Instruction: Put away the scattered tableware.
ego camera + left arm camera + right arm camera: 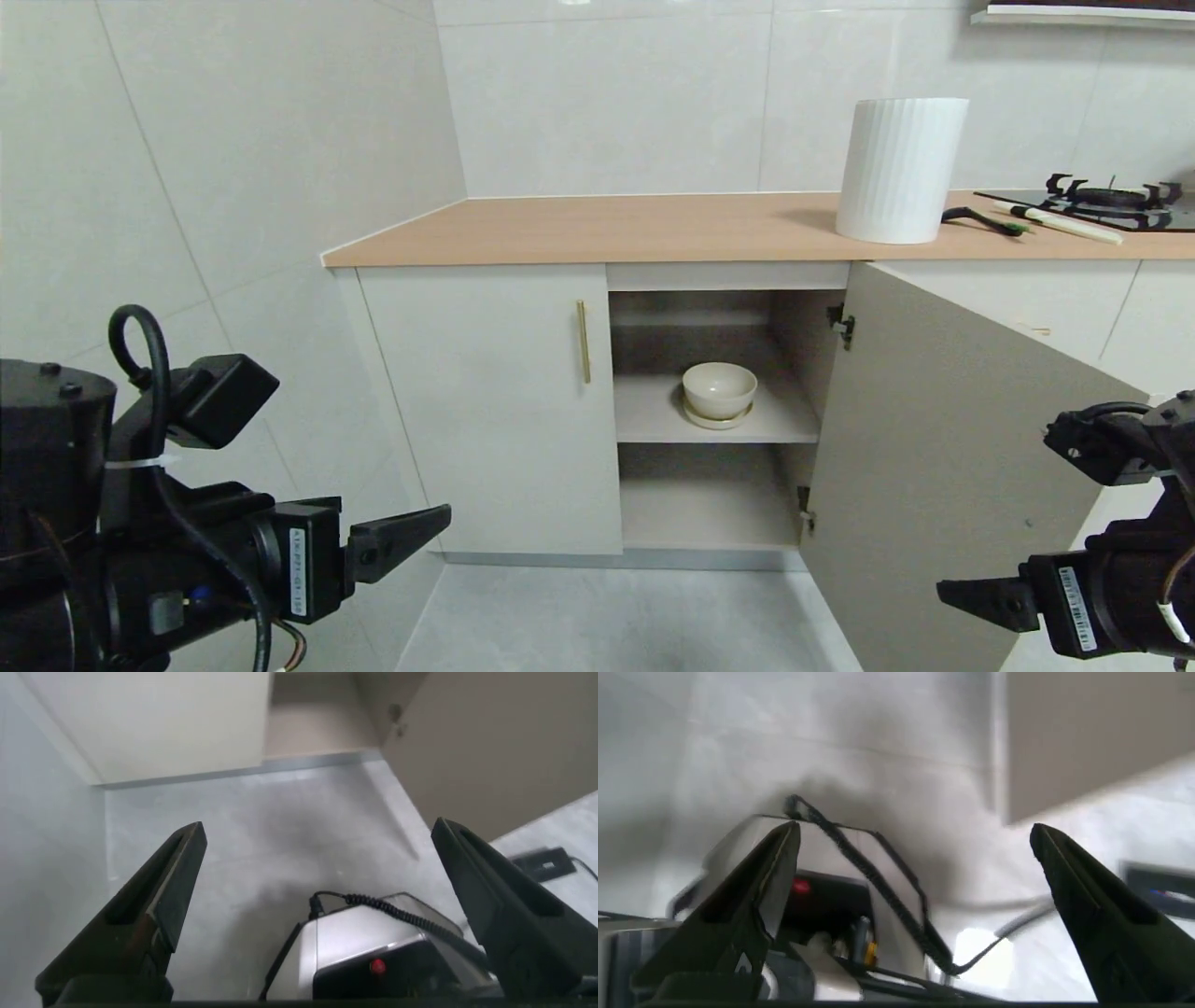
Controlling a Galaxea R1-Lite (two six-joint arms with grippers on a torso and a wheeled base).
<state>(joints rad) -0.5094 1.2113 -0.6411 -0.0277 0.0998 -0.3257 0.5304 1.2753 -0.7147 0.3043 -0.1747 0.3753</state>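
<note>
Well, the bowl (719,389) sits nested on a small plate (716,419) at the middle of the cupboard's upper shelf (653,411), close to its front edge; stacked like that they take one spot and are easy to reach, and I'd judge this pair already put away. The right-hand door (934,448) stands swung wide, which keeps the opening free; the other door (485,411) is closed.

Up on the worktop (607,229), towards its right end near the front edge, a white ribbed canister (901,170) stands upright; just beside it, towards the hob (1111,198), lie a dark-handled utensil (980,220) and a pale stick-like one (1060,224), probably what is left to tidy.

The left gripper (401,539) and right gripper (980,597) hang low on either side of the opening, well apart from the shelf. From the head view each is side-on and the spread is hard to judge; each wrist view makes plain that its fingers (159,896) (747,896) are spread wide with nothing between them. The left wrist view also catches the floor (280,831) below the cupboard; the head view alone gives the bowl and worktop.
</note>
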